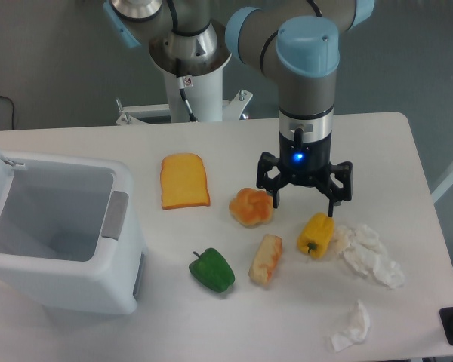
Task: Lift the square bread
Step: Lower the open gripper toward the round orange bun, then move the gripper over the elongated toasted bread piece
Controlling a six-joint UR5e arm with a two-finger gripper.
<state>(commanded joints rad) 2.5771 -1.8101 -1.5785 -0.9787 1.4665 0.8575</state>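
One square bread (266, 259) lies on the table, below and left of the wide-spread, empty claw (305, 199).

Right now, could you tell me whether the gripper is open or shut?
Open. The gripper has its fingers spread wide apart with nothing between them, hovering to the right of the square bread, which lies untouched on the table.

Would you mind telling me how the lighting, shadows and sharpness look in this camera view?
Fixed camera: even, soft overhead light; the square bread and green pepper cast only faint, short shadows on the white table. Mild glare on the arm's blue cap; the gripper shows a lit blue LED. Everything is reasonably sharp, with no motion blur.
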